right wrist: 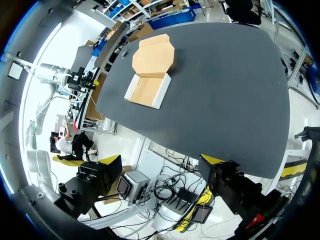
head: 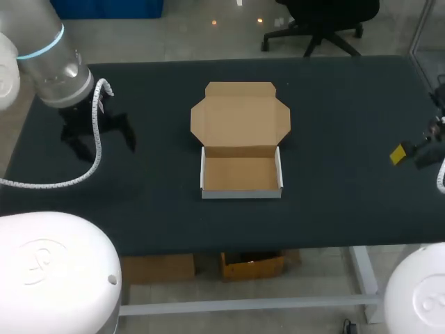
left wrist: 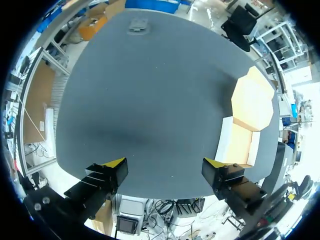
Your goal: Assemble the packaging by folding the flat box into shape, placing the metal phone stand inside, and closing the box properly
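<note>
**One open box, two wide pincers**

Nearest the robot, two arms come in over the dark matte counter [head: 348, 104], one from each side. The left pincer [left wrist: 165, 164] hangs above bare counter at the left end. Its two yellow-tipped fingers are spread wide and hold nothing. One white coiled cable [head: 97, 149] trails from the left arm [head: 52, 56] down past it. The right pincer [right wrist: 161, 160] sits at the counter's right end, by its edge. Its two fingers are likewise spread wide and hold nothing.

Between the two pincers, and well apart from both, sits one cardboard box [head: 241, 142], white outside and brown inside, near the counter's middle. Its shallow tray is already folded, with four low walls standing upright and the open side facing up. The lid, joined to the tray's far wall, stands open, tilted back above the counter beyond it, brown side up, with its flaps spread out. Nothing stands between either pincer and the box.

Farther off in the left wrist view, one small grey object [left wrist: 137, 25] lies near the counter's far edge, too small to make out.
</note>
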Controlling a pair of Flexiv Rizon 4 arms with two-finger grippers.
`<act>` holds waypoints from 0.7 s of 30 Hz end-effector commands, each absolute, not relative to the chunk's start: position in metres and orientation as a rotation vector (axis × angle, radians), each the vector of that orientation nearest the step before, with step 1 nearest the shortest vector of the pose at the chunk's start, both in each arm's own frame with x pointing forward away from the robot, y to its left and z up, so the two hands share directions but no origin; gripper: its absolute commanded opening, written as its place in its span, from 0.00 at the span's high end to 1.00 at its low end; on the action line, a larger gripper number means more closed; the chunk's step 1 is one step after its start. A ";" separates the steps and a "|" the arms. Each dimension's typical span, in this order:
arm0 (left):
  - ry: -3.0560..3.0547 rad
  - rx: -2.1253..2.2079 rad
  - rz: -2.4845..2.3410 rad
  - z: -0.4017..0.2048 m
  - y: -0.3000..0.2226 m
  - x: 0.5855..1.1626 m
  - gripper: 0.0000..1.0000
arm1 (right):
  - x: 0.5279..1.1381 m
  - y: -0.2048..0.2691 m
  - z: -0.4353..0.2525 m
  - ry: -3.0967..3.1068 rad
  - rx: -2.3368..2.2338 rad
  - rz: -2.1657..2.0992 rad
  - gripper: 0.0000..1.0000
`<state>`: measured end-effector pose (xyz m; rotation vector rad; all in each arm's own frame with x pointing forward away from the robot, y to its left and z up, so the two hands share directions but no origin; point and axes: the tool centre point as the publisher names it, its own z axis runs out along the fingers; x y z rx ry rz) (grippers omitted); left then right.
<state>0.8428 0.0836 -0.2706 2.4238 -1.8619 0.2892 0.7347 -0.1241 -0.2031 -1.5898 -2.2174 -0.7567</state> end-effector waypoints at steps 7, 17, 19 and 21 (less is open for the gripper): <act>-1.854 2.406 0.238 -0.270 0.081 0.848 0.00 | 0.734 -0.124 -0.202 -2.217 -1.588 -0.756 0.00; -1.854 2.406 0.238 -0.270 0.081 0.848 0.00 | 0.734 -0.124 -0.202 -2.217 -1.588 -0.756 0.00; -1.867 2.408 0.230 -0.277 0.078 0.860 0.00 | 0.734 -0.124 -0.202 -2.217 -1.588 -0.756 0.00; -1.883 2.401 0.213 -0.284 0.078 0.870 0.00 | 0.734 -0.124 -0.202 -2.217 -1.588 -0.756 0.00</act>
